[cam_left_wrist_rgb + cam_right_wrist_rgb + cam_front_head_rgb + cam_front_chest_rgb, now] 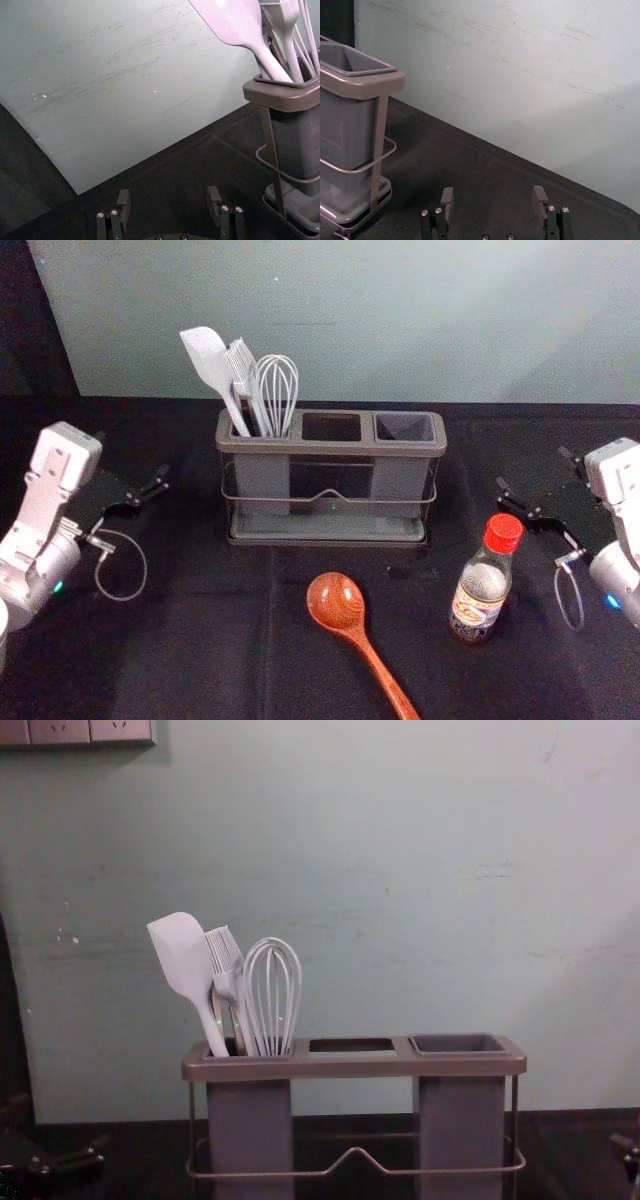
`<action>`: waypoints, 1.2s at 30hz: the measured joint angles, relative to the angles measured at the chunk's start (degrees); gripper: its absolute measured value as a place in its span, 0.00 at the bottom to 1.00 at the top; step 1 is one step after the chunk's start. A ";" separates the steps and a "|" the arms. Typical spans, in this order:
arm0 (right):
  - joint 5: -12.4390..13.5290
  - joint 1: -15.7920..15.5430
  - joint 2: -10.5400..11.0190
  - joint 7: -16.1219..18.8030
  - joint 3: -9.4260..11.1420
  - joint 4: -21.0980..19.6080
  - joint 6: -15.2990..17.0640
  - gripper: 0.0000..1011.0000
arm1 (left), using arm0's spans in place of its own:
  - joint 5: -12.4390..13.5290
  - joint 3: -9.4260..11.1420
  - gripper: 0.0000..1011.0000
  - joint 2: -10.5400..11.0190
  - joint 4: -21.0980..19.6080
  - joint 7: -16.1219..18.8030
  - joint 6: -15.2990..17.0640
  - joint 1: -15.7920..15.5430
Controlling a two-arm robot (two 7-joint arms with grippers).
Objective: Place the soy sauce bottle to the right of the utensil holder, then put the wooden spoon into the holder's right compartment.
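- Red at the cap of the soy sauce bottle [480, 590]: stands upright on the dark-covered counter [200, 640], nearer the robot than the utensil holder [331, 449] and a little right of its right end.
- Wrapped around the bottle, a white, yellow and red label [475, 609]; lettering too small to read.
- Reddish-brown, with grain showing in the wooden spoon [337, 603]: lies before the holder, bowl towards it, handle slanting back towards the robot and rightward, left of the bottle.
- Packed together in the holder's left compartment [263, 480]: spatula [207, 358], pastry brush [241, 365] and whisk [277, 385], heads up.
- Across the middle opening [332, 427], the right compartment [398, 480], grey, open-topped.
- At the left gripper [131, 456], fingers spread wide, gripping nothing; hovers left of the holder.
- At the right gripper [534, 468], likewise wide apart and unloaded; hovers right of the holder, near the bottle.
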 joint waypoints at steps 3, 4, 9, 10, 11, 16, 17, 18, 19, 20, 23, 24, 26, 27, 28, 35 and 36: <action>0.00 0.00 0.00 0.00 0.00 0.00 0.00 0.99 | 0.00 0.00 0.99 0.00 0.00 0.00 0.00 0.00; 0.00 0.00 0.00 0.00 0.00 0.00 0.00 0.99 | 0.00 0.00 0.99 0.00 0.00 0.00 0.00 0.00; 0.00 0.00 0.00 0.00 0.00 0.00 0.00 0.99 | 0.00 0.00 0.99 0.00 0.00 0.00 0.00 0.00; 0.00 0.00 0.00 0.00 0.00 0.00 0.00 0.99 | 0.00 0.00 0.99 0.00 0.00 0.00 0.00 0.00; 0.00 0.00 0.00 0.00 0.00 0.00 0.00 0.99 | 0.00 0.00 0.99 0.00 0.00 0.00 0.00 0.00; 0.00 0.00 0.00 0.00 0.00 0.00 0.00 0.99 | 0.00 0.00 0.99 0.00 0.00 0.00 0.00 0.00; 0.00 0.00 0.00 0.00 0.00 0.00 0.00 0.99 | 0.00 0.00 0.99 0.00 0.00 0.00 0.00 0.00; 0.00 0.00 0.00 0.00 0.00 0.00 0.00 0.99 | 0.00 0.00 0.99 0.00 0.00 0.00 0.00 0.00; 0.00 0.00 0.00 0.00 0.00 0.00 0.00 0.99 | 0.00 0.00 0.99 0.00 0.00 0.00 0.00 0.00; 0.00 0.00 0.00 0.00 0.00 0.00 0.00 0.99 | 0.00 0.00 0.99 0.00 0.00 0.00 0.00 0.00; 0.00 0.00 0.00 0.00 0.00 0.00 0.00 0.99 | 0.00 0.00 0.99 0.00 0.00 0.00 0.00 0.00; 0.00 0.00 0.00 0.00 0.00 0.00 0.00 0.99 | 0.00 0.00 0.99 0.00 0.00 0.00 0.00 0.00; 0.00 0.00 0.00 0.00 0.00 0.00 0.00 0.99 | 0.00 0.00 0.99 0.00 0.00 0.00 0.00 0.00; 0.00 0.00 0.00 0.00 0.00 0.00 0.00 0.99 | 0.00 0.00 0.99 0.00 0.00 0.00 0.00 0.00; 0.00 0.00 0.00 0.00 0.00 0.00 0.00 0.99 | 0.00 0.00 0.99 0.00 0.00 0.00 0.00 0.00; -0.34 -0.80 0.37 -0.07 0.78 -0.92 -0.01 0.99 | 0.01 0.00 0.99 0.00 0.00 0.00 0.00 0.00; -0.42 -1.14 0.52 -0.09 0.99 -1.21 -0.02 0.99 | 0.00 0.00 0.99 0.00 0.00 0.00 0.00 0.00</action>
